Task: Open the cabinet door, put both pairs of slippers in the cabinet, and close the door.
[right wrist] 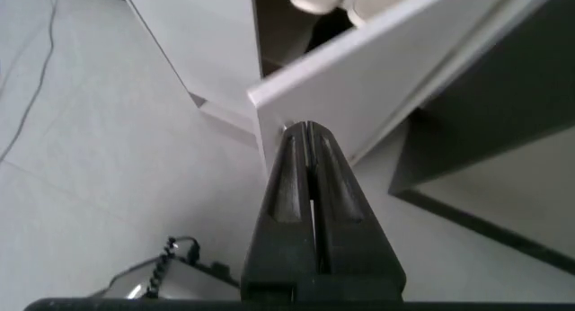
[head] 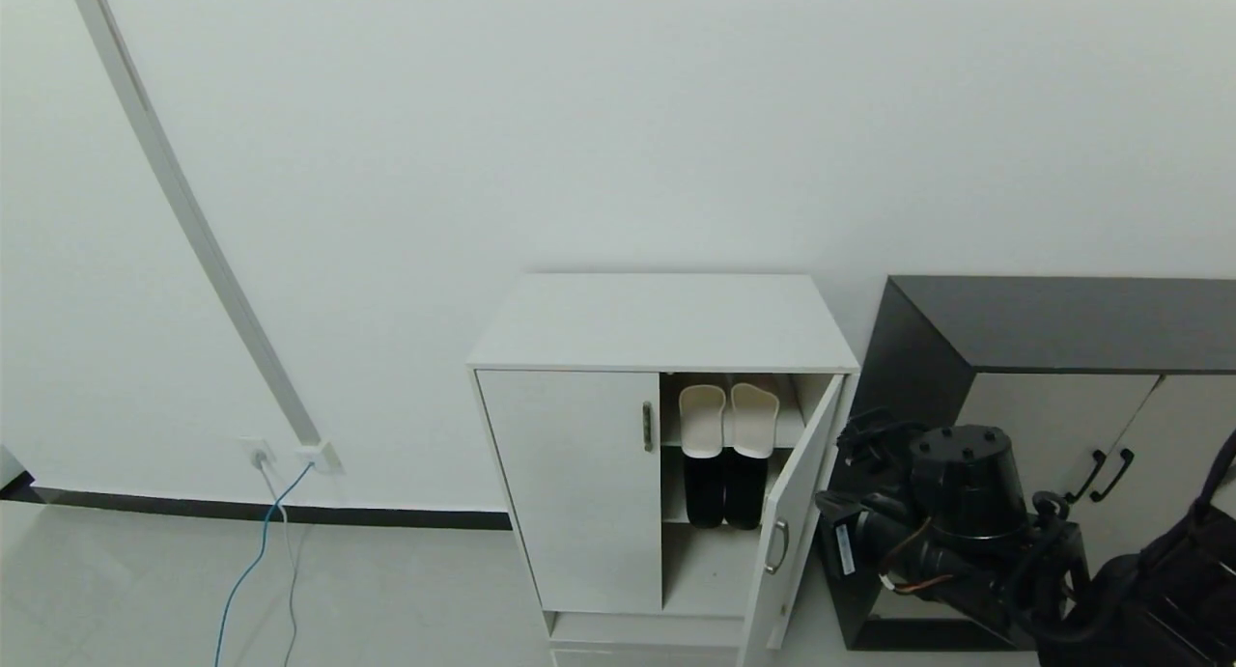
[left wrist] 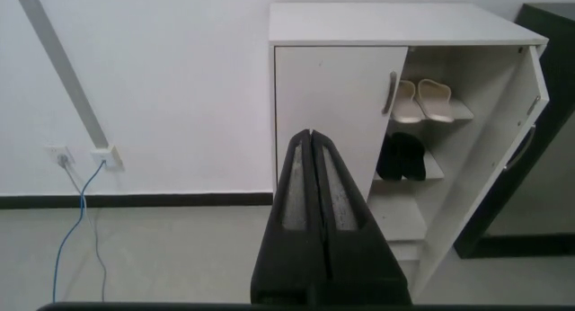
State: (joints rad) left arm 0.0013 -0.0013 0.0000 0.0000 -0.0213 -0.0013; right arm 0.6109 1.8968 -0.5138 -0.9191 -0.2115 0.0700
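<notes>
A dark cabinet (head: 1062, 324) stands just beside the open door (head: 801, 493). The right gripper (right wrist: 310, 136), fingers pressed together, sits just by that door's free edge. The left gripper (left wrist: 312, 145), likewise closed, hangs well before the white cabinet (head: 666, 319). Inside, on two shelves (head: 794, 433), white slippers (head: 729, 421) lie above black slippers (head: 724, 493), each pair side by side.

My left gripper (left wrist: 312, 136) has both fingers (left wrist: 292, 190) pressed flat together, pad against pad, and it points forward, roughly level. My right gripper (right wrist: 310, 127) is closed the same way, fingers tight against each other along their whole length, but it is pitched downward. My right arm (head: 966, 527) sits low on my right side, elbow bent, with the forearm and wrist angled across toward the left.
</notes>
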